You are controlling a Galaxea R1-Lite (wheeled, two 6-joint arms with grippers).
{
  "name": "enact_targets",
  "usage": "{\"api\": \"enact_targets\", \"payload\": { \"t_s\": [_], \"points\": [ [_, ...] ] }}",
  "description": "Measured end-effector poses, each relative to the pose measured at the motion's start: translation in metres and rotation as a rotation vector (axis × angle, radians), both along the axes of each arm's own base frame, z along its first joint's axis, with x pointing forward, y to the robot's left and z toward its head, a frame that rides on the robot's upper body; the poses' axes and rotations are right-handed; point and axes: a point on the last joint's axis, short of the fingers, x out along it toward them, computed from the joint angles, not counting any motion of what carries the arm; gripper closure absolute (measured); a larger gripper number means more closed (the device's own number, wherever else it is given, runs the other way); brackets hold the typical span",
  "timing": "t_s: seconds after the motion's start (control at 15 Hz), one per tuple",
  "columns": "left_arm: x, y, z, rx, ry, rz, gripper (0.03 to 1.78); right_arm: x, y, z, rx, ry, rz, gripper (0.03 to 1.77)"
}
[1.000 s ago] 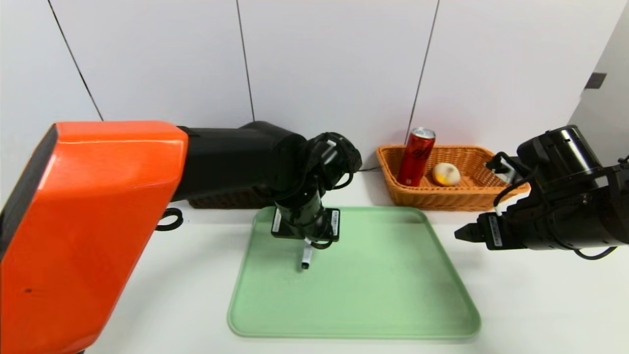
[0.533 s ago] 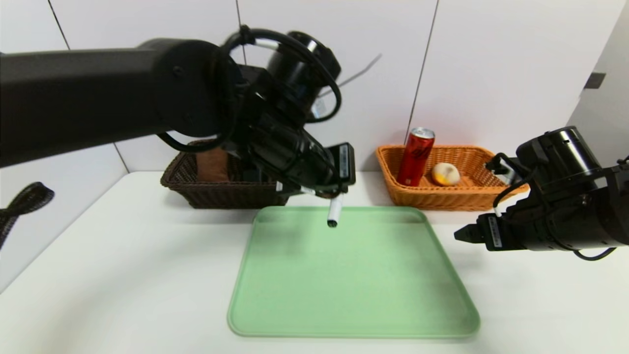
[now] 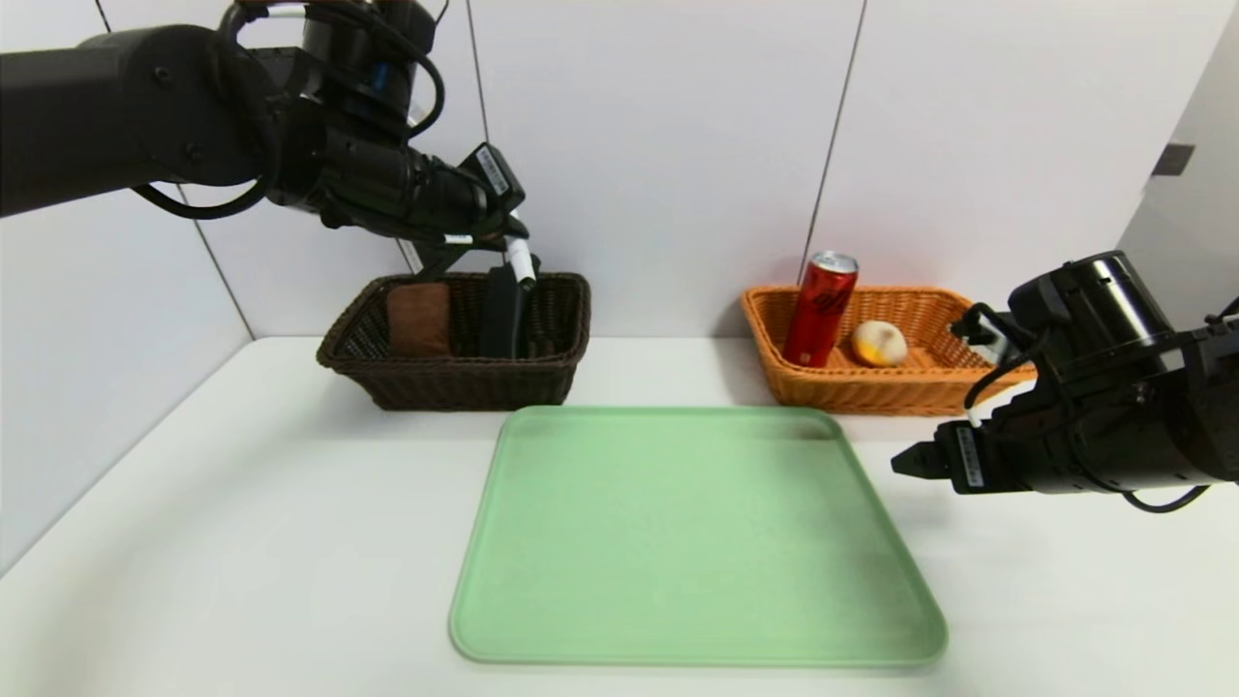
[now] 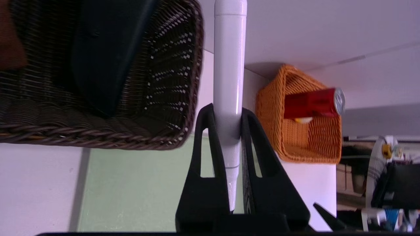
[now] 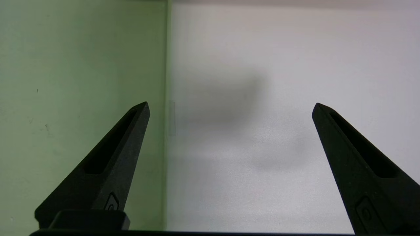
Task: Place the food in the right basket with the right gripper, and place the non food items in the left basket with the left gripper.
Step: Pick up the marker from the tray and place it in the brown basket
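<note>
The left gripper is up high, just over the right end of the dark brown basket at the back of the white table. Its two black fingers are squeezed tight on a white marker pen, and the pen's black tip hangs down toward the basket. Inside that basket sit a rolled brown towel and a long black soft case standing beside it. The right gripper hangs low over the table, just past the right edge of the green tray. Its fingers are spread wide apart and hold nothing. The orange-tan basket sits at the back on the right. A tall red drink can stands in it, and a pale bun with a yellow patch lies right next to the can.
</note>
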Motion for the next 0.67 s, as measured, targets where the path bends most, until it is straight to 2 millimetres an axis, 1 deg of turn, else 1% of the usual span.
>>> {"api": "enact_targets", "payload": {
  "t_s": [0.2,0.33,0.47,0.67],
  "points": [
    [0.029,0.029,-0.021,-0.039,0.069,0.129,1.64,0.001,0.0,-0.001,0.0,0.002,-0.003,0.09],
    [0.044,0.041,-0.036,-0.054,0.115,0.188,1.64,0.001,0.0,-0.001,-0.001,0.004,-0.003,0.09],
    [0.056,0.052,-0.049,-0.081,0.159,0.242,1.64,0.001,0.0,-0.001,-0.001,0.004,-0.004,0.09],
    [0.066,0.063,-0.064,-0.096,0.206,0.297,1.64,0.001,0.0,-0.001,-0.001,0.006,-0.003,0.09]
  ]
}}
